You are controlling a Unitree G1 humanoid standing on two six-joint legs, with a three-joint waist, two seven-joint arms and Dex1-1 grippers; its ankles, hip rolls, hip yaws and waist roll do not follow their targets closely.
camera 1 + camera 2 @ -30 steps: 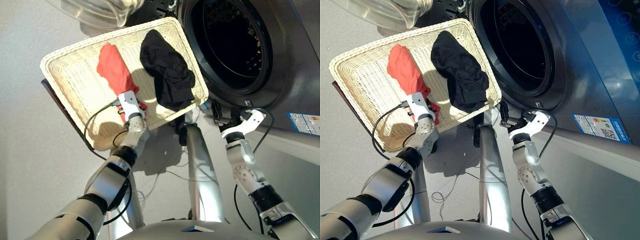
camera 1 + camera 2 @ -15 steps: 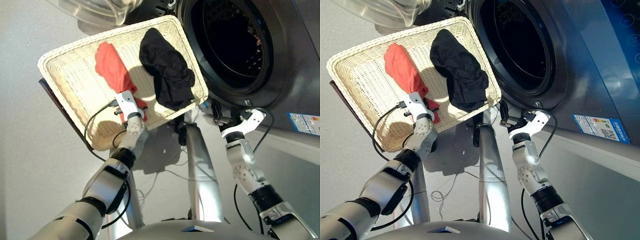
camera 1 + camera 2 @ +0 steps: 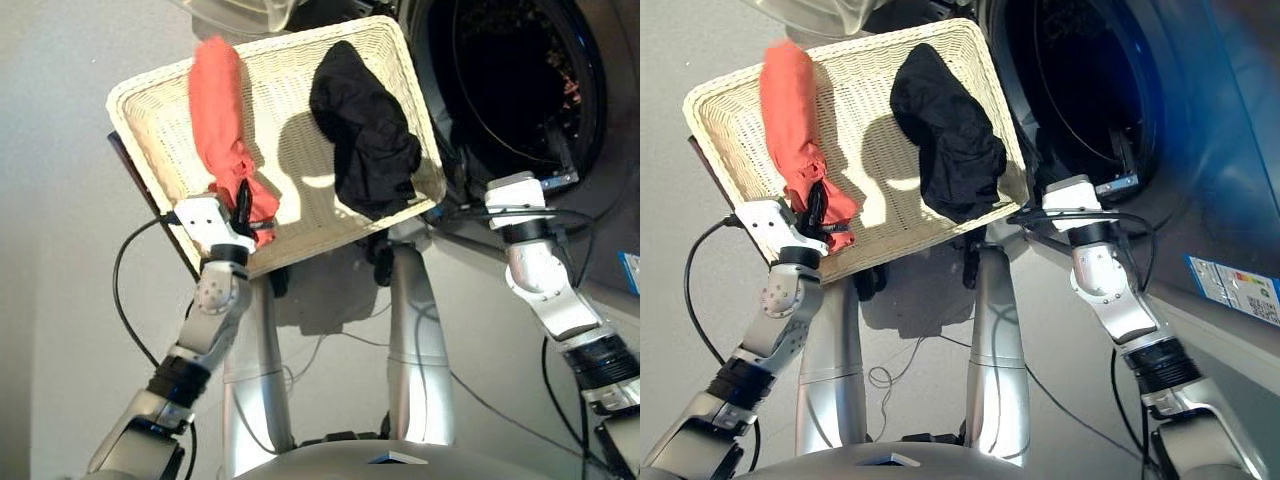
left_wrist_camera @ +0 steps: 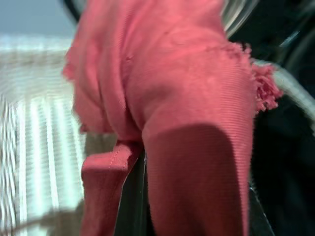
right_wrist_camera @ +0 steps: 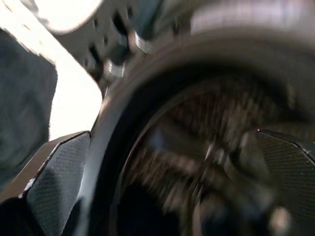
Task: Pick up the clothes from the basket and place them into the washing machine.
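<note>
The left gripper is clamped on the bottom end of the red garment, right at the basket's near rim around 7 o'clock; the rest of the cloth stretches up toward the far rim at 11. The black garment is bunched against the basket's right edge at 3 o'clock. The right gripper has its fingers spread, empty, at the washing machine's porthole rim, with the dark drum wide open beyond.

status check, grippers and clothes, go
Left gripper shut on the red-orange garment, lifted over the basket. Right gripper open, empty, at the washing machine porthole. Black garment in basket. Nothing blocking.
</note>
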